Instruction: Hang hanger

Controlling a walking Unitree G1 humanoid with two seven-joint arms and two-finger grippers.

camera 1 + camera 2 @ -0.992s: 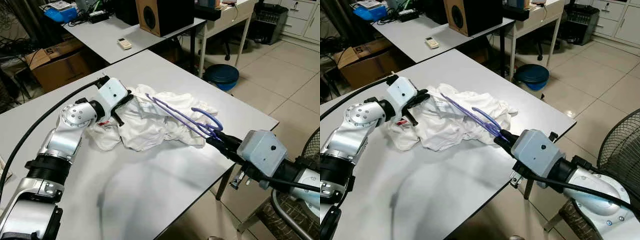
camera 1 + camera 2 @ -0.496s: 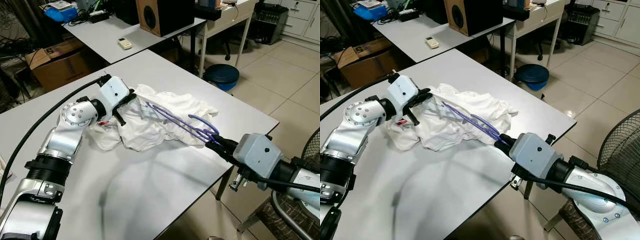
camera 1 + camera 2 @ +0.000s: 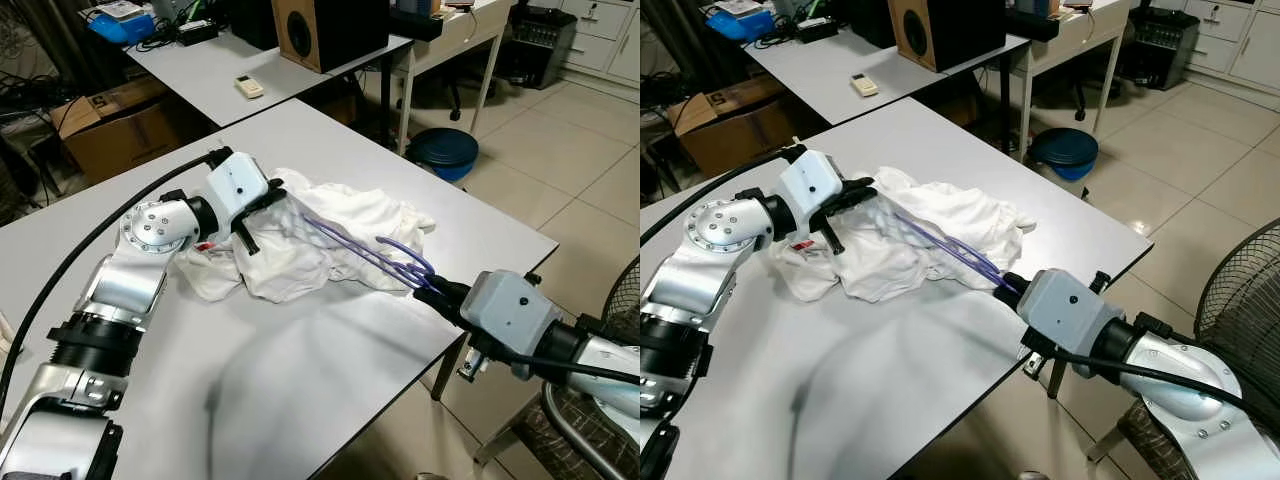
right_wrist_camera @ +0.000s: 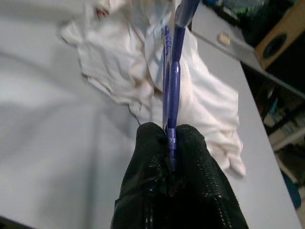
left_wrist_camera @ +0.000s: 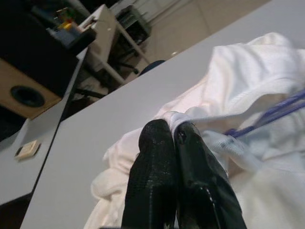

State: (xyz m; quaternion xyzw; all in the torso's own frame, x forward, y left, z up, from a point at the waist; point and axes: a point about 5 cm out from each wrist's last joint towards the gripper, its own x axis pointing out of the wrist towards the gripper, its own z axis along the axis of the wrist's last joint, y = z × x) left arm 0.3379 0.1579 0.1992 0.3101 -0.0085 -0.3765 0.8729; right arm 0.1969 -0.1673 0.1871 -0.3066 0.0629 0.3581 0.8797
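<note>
While the white garment [image 3: 330, 240] lies crumpled on the grey table [image 3: 300, 370], both arms work on it from opposite sides. The left gripper [image 5: 172, 136] is pinched closed on a fold of the white cloth at the garment's far-left edge, its two black fingers pressed together around the fabric, as the left wrist view shows clearly. The right gripper [image 4: 169, 143] is clamped on the purple hanger [image 3: 375, 255], holding it by the end nearest the table's right edge; in the right wrist view the thin purple plastic runs straight out from between the two black fingers toward the cloth. The hanger lies low over the garment, its far part tucked into the folds of the fabric and its hooked end close to the right gripper, just inside the table's edge. A small red-marked tag [image 3: 205, 247] shows at the left side of the garment, beside the left arm. Behind this table stands a second table [image 3: 220, 70] carrying a wooden speaker [image 3: 325, 30], a small remote [image 3: 249, 87] and a blue box [image 3: 120, 22]. A cardboard box [image 3: 115, 125] sits on the floor to the left, a round blue bin [image 3: 442, 152] rests on the tiled floor beyond the table, and the wire guard of a fan [image 3: 1240, 300] appears at the right.
</note>
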